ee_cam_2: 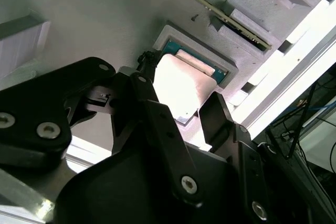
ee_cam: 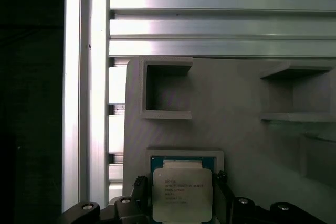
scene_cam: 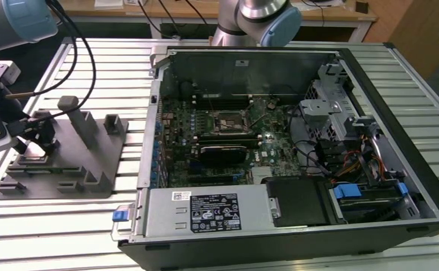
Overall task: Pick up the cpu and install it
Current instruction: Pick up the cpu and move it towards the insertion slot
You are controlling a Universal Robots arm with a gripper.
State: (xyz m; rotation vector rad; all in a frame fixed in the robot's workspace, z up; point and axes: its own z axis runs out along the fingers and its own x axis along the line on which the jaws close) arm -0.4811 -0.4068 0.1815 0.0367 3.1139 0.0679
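- The end effector (ee_cam: 180, 181) is open and down at the cpu (ee_cam: 182, 195), with one black finger on each side of the chip and neither pressing on it in the first wrist view
- The cpu lies flat in a shallow square recess of the grey fixture block (ee_cam: 236, 93), metal top up; in the second wrist view its pale top (ee_cam_2: 184, 85) shows between the fingers (ee_cam_2: 215, 121)
- In the exterior view the end effector (scene_cam: 37, 144) hangs over the left side of the fixture block (scene_cam: 91, 164), at the exterior view's left
- The block rests on a worktop (scene_cam: 69, 226) of ribbed aluminium slats, bright under the light
- Towards the exterior view's right an open computer case (scene_cam: 400, 113) lies on its side on the same worktop, showing the green motherboard (scene_cam: 178, 121) with a black-framed socket (scene_cam: 227, 121) and a silver power supply (scene_cam: 204, 212)
- Black cables (scene_cam: 77, 51) loop down along the arm (scene_cam: 268, 17)
- Beyond the worktop stands a wooden desk (scene_cam: 332, 14)
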